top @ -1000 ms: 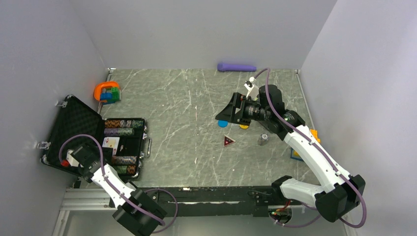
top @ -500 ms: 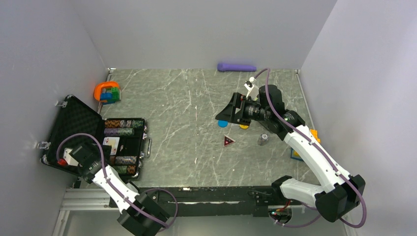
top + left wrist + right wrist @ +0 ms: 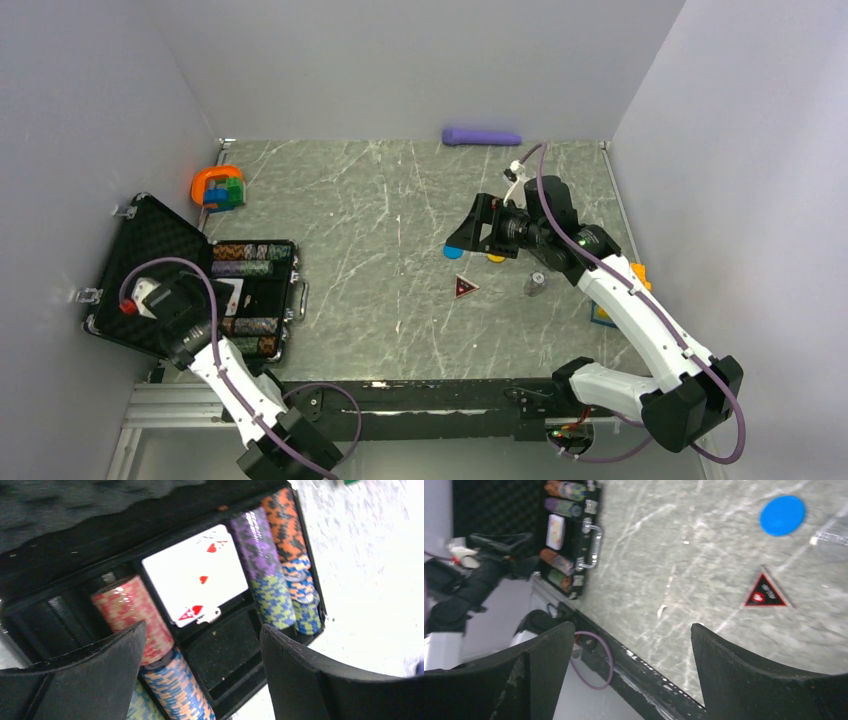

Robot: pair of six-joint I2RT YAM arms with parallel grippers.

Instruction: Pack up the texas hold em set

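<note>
Case (image 3: 163, 240) — left pincer (image 3: 201, 635) above, agape

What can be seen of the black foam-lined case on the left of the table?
The black case lies open on the grey marbled table, lid tipped back leftward and lined with ridged foam. Silver latches sit on the lid's rim; a metal handle faces the table's middle. Its tray holds rows of striped chips and an ace of hearts.

Grey veined marble tabletop (image 3: 380, 220), plain pale walls (image 3: 420, 60)
</note>
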